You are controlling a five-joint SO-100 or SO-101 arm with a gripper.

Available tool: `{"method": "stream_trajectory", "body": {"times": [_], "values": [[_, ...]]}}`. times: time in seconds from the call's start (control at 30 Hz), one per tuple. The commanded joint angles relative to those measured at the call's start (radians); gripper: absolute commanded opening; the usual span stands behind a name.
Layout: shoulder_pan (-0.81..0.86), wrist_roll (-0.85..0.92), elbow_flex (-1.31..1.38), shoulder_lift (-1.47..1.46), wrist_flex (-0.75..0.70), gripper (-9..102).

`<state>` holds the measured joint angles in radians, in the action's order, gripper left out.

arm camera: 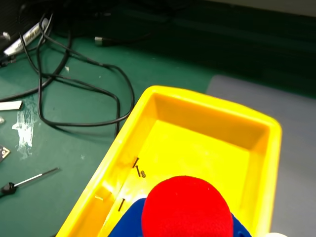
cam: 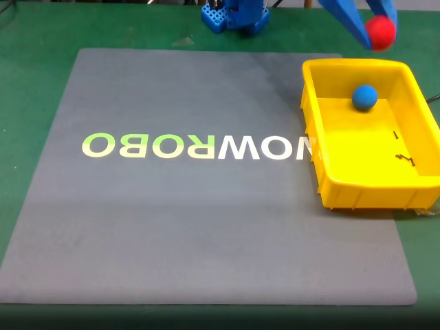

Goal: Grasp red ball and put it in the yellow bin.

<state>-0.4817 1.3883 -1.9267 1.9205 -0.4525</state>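
Note:
In the fixed view the red ball [cam: 380,32] hangs in the air just beyond the far rim of the yellow bin [cam: 357,65], with my blue gripper [cam: 375,36] shut on it. The wrist view looks down past the red ball [arm camera: 186,207], seated between the blue fingers [arm camera: 123,228], onto the yellow bin [arm camera: 212,102] and the few small dark screws on its floor below. A blue ball [cam: 365,97] of like size lies inside the bin near its far wall.
A grey mat [cam: 206,220] with pale lettering covers the green table left of the bin. The arm's blue base [cam: 237,17] stands at the far edge. Black cables [arm camera: 74,74] and a small screwdriver [arm camera: 29,180] lie on the green surface beside the bin.

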Motion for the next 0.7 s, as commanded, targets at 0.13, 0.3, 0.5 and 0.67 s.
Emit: {"method": "stream_trajectory", "body": {"times": [0.13, 0.3, 0.5, 0.67], "values": [[-0.032, -0.034, 0.081, -0.071, 0.048, 1], [-0.021, -0.052, 0.121, -0.098, 0.043, 24], [0.002, -0.051, 0.138, -0.104, 0.032, 32], [0.017, -0.046, 0.140, -0.103, 0.032, 33]]}}
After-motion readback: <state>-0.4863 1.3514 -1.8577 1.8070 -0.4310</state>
